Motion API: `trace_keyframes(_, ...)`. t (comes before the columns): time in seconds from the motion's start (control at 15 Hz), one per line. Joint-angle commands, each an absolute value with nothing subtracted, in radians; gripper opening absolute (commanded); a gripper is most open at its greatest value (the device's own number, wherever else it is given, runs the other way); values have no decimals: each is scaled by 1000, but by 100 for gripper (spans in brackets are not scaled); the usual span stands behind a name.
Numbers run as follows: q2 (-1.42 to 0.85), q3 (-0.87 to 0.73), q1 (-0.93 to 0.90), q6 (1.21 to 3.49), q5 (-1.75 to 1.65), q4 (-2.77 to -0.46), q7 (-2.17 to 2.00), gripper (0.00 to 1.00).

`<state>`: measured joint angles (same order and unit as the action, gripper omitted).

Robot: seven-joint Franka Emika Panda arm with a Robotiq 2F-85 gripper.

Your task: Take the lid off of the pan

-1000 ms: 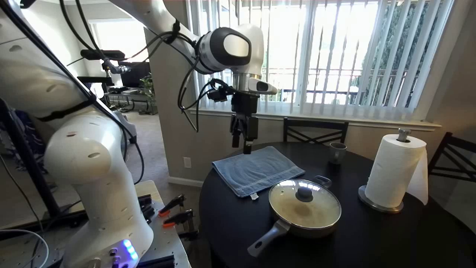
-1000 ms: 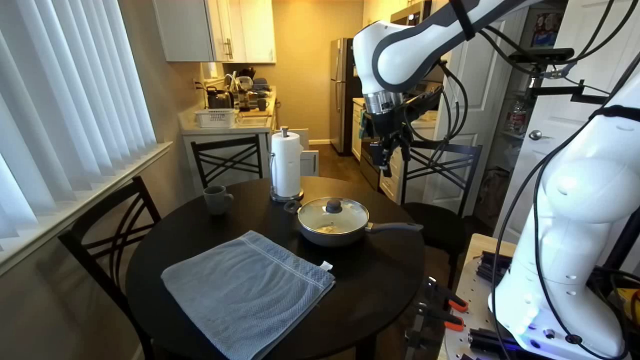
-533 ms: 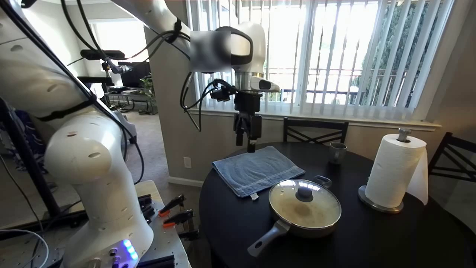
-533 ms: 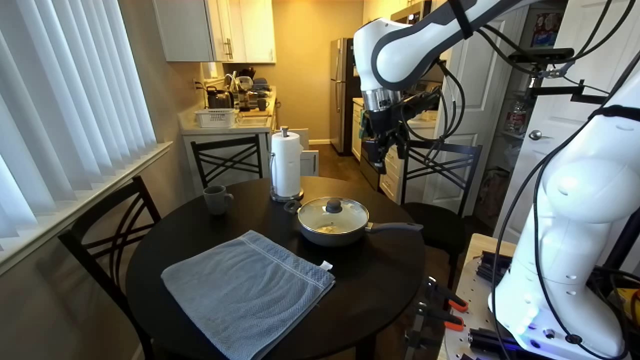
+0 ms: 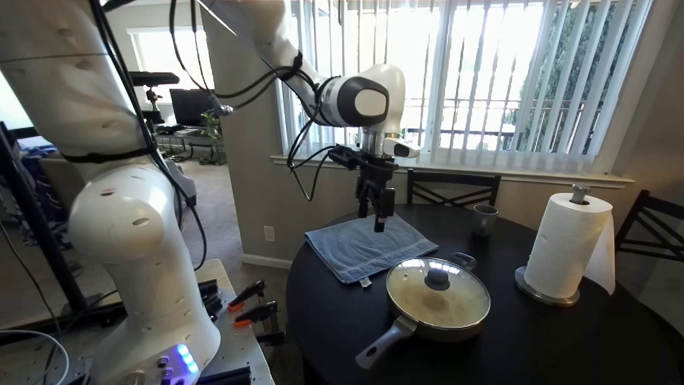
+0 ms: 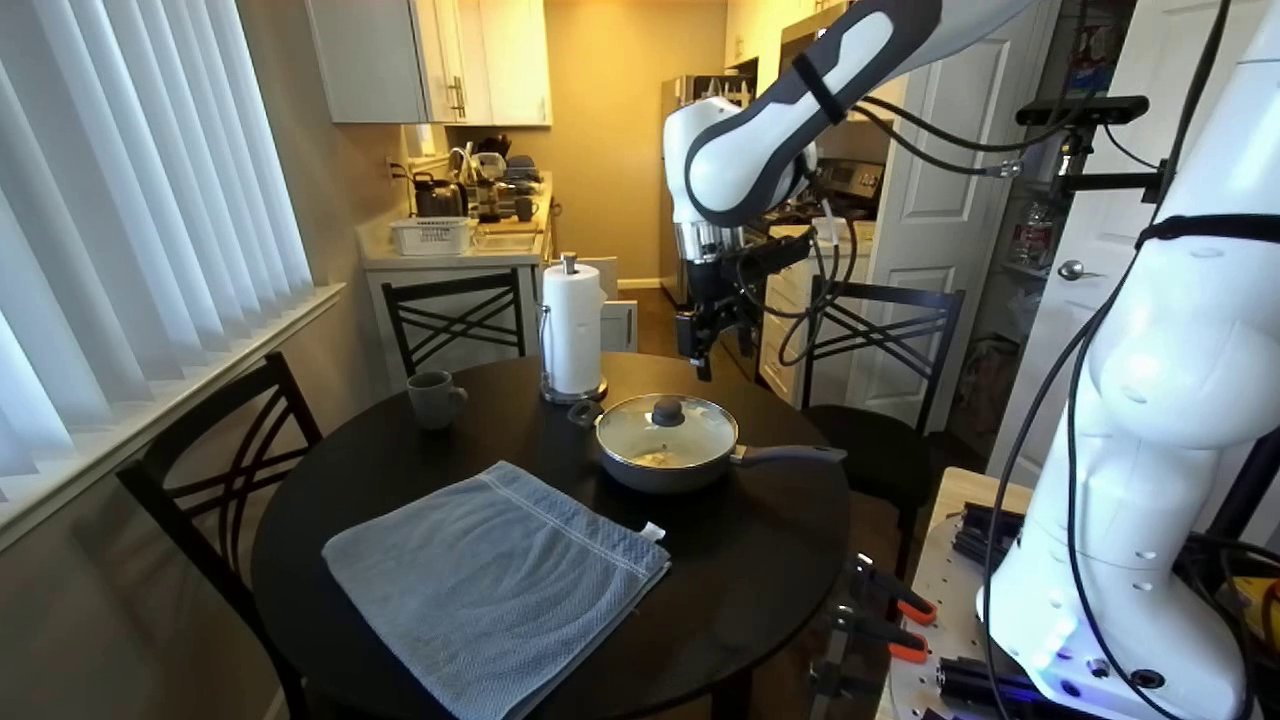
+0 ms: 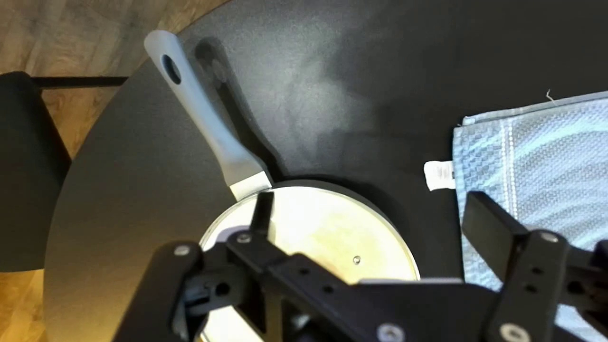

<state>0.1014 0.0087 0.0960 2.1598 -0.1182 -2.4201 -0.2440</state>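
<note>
Daylight filters through pale vertical blinds (image 6: 150, 200) onto a round, dark table (image 5: 534, 347), and right there sits the pan (image 6: 660, 480), the lid (image 5: 439, 299) resting on top, its dark knob (image 5: 437, 278) sticking up. So we're at the approach, I'd say: the gripper (image 5: 371, 222) hangs above the table in both exterior views, pointing down, clear of the knob, its fingers (image 7: 488, 232) spread wide with nothing between them. From the wrist view, one finger lines up over the pan near its handle (image 7: 202, 111), the other over the edge of a folded cloth (image 6: 500, 585); the knob itself is out of sight there. What's needed next, as I read it, is to centre those fingers over the knob, come down around it, squeeze, then lift straight up; a skewed pull might drag the pan along. Look at the surface now: the cloth lies flat just beside the pan, white tag (image 7: 438, 175) poking out. Across the pan from it stands a paper-towel roll (image 5: 569, 243), and over toward the blinds, a grey mug (image 6: 433, 400). Black chairs (image 6: 875, 440) stand around the table, and in an exterior view, white kitchen cabinets (image 6: 510, 60) hang in the background.
</note>
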Motion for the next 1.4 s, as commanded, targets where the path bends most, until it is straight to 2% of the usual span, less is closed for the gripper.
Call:
trace_keyframes(0.0,-66,-5,73,2156,-101,-2320,-263,100)
trace_keyframes(0.13,-127,-17,72,2158,-88,-2274,-249,100)
trace_keyframes(0.2,-67,-18,67,2159,-112,-2328,-244,100)
trace_keyframes(0.73,-154,-36,74,2167,-85,-2259,-244,100)
trace_keyframes(1.33,-321,-99,69,2447,80,-2186,-364,100)
